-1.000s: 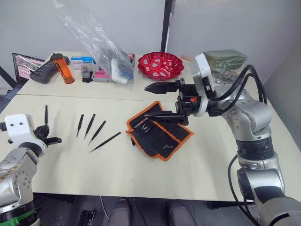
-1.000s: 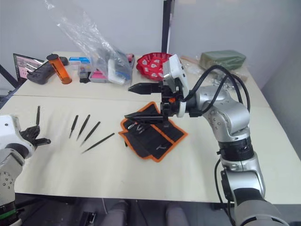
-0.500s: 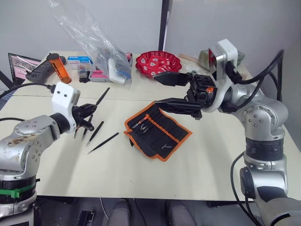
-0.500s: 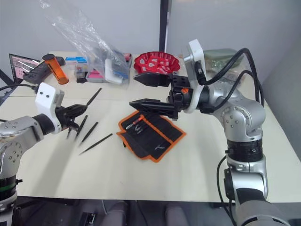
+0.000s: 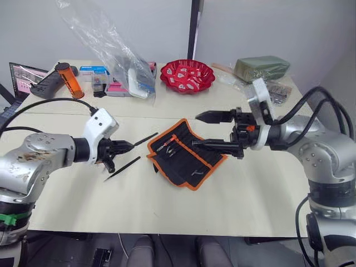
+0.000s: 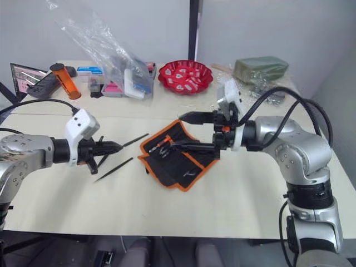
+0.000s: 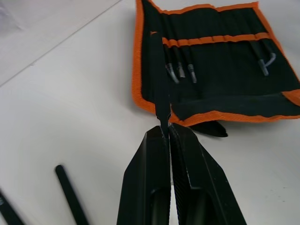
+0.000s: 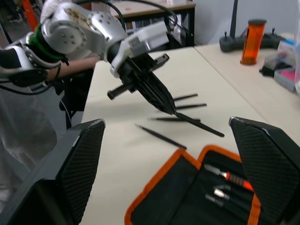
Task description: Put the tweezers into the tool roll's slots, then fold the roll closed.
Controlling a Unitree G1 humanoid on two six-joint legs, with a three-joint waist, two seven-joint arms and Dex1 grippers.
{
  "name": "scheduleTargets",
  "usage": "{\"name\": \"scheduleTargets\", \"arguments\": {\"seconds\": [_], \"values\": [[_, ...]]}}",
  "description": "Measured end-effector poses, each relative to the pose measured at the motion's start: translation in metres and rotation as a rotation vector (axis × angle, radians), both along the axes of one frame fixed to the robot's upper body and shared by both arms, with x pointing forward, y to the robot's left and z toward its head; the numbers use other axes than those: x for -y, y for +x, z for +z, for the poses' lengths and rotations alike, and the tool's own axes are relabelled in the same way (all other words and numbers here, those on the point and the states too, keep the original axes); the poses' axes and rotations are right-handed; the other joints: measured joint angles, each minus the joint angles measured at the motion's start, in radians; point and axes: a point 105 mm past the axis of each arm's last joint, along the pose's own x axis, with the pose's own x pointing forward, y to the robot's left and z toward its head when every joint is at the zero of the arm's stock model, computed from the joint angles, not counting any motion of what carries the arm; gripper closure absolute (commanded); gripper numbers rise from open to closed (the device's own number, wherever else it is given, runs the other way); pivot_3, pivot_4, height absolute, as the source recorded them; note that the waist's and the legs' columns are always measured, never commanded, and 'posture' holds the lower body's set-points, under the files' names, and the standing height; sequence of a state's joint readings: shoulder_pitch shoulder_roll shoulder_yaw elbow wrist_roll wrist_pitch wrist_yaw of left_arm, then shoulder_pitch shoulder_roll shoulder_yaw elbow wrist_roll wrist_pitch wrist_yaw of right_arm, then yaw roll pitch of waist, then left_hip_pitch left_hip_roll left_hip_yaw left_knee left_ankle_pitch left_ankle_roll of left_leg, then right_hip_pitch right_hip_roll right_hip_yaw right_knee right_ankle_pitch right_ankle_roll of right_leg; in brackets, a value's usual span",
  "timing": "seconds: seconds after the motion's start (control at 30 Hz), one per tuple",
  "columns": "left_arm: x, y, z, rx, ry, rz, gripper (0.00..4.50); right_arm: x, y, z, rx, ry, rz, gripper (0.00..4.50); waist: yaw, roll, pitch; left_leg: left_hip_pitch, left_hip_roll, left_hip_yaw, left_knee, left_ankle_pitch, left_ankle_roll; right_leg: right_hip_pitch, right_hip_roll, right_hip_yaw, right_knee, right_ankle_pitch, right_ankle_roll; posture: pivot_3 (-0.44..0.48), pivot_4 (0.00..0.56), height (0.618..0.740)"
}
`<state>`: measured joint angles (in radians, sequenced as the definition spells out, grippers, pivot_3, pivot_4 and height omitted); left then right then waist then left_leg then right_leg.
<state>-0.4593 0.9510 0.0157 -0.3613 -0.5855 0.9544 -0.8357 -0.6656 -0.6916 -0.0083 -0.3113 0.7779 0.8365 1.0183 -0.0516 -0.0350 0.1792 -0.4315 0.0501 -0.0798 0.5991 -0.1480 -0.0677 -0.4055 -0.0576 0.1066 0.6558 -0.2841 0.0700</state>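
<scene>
The tool roll (image 5: 186, 154) lies open at the table's middle, black with orange edging. A few small tools (image 7: 180, 71) sit in its slots (image 7: 220, 38). My left gripper (image 5: 128, 146) is shut on one black tweezers (image 5: 146, 139), whose tip points at the roll's left edge; in the left wrist view the tweezers (image 7: 161, 93) reach over the orange edging. A long tweezers (image 5: 124, 168) lies on the table just below that gripper, and three more (image 8: 190, 102) lie beyond it. My right gripper (image 5: 196, 131) hangs open above the roll's top corner, holding nothing.
At the back of the table stand a red bowl (image 5: 188, 76), a clear plastic bag (image 5: 119, 50) over small boxes, an orange bottle (image 5: 71, 80), a black controller (image 5: 47, 84) and a green pouch (image 5: 261, 68). Bare table lies in front of the roll.
My left gripper has swung right and slightly up with the tweezers, whose tip now nears the roll's left edge. My right gripper has dropped lower over the roll, still open.
</scene>
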Motion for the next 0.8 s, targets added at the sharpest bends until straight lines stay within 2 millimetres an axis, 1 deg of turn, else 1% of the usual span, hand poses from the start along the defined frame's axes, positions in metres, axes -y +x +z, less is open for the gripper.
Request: {"name": "scheduleTargets", "arguments": {"seconds": [0.13,0.23,0.37,0.5,0.53,0.67,0.7,0.8], "values": [[0.025,0.0,-0.003,-0.022,-0.031,-0.061,4.48,0.006,-0.004,-0.007,0.004,-0.042,-0.026,0.0,0.009,0.0,0.0,0.0,0.0,0.0,0.001,0.0,0.0,0.0,0.0,0.0,0.0,0.0,0.0,0.0,0.15,0.74],[0.04,0.002,-0.009,-0.05,-0.023,-0.085,4.48,0.016,-0.007,-0.021,-0.015,-0.108,-0.067,0.0,0.012,-0.001,0.001,-0.001,-0.001,0.0,0.004,0.0,0.0,0.001,0.0,0.0,0.0,0.0,0.001,0.0,0.15,0.74],[0.051,0.007,-0.022,-0.092,-0.007,-0.088,4.48,0.026,-0.007,-0.033,-0.029,-0.163,-0.124,0.0,0.006,-0.001,0.001,-0.001,0.0,0.0,0.006,0.0,0.001,0.001,0.0,0.0,0.001,0.0,0.001,0.0,0.15,0.74],[0.062,0.013,-0.026,-0.106,-0.018,-0.098,4.48,0.03,-0.005,-0.042,-0.026,-0.178,-0.185,0.0,0.008,-0.001,0.001,-0.001,0.0,0.0,0.007,0.0,0.001,0.002,0.0,0.0,0.002,-0.001,0.002,0.0,0.15,0.74],[0.063,0.014,-0.026,-0.105,-0.02,-0.099,4.5,0.03,-0.004,-0.046,-0.028,-0.169,-0.198,0.5,0.009,-0.001,0.001,-0.001,-0.001,0.0,0.008,0.0,0.001,0.002,0.0,0.0,0.002,-0.001,0.002,0.0,0.15,0.74],[0.061,0.02,-0.021,-0.089,-0.015,-0.077,4.5,0.032,0.004,-0.069,-0.028,-0.136,-0.264,1.77,0.008,-0.001,0.001,-0.002,-0.001,0.0,0.008,0.0,0.001,0.001,0.0,0.001,0.002,0.0,0.003,0.0,0.15,0.74],[0.06,0.021,-0.02,-0.087,-0.013,-0.075,4.5,0.033,0.007,-0.074,-0.021,-0.135,-0.282,2.2,0.007,-0.001,0.001,-0.002,-0.001,0.0,0.008,0.0,0.001,0.002,0.0,0.001,0.002,0.0,0.003,0.0,0.15,0.74],[0.06,0.021,-0.02,-0.088,-0.012,-0.075,4.5,0.032,0.019,-0.094,-0.003,-0.146,-0.321,3.19,0.004,-0.001,0.001,-0.001,-0.001,0.0,0.008,0.0,0.001,0.001,0.0,0.001,0.003,0.0,0.003,0.0,0.15,0.74]]}}
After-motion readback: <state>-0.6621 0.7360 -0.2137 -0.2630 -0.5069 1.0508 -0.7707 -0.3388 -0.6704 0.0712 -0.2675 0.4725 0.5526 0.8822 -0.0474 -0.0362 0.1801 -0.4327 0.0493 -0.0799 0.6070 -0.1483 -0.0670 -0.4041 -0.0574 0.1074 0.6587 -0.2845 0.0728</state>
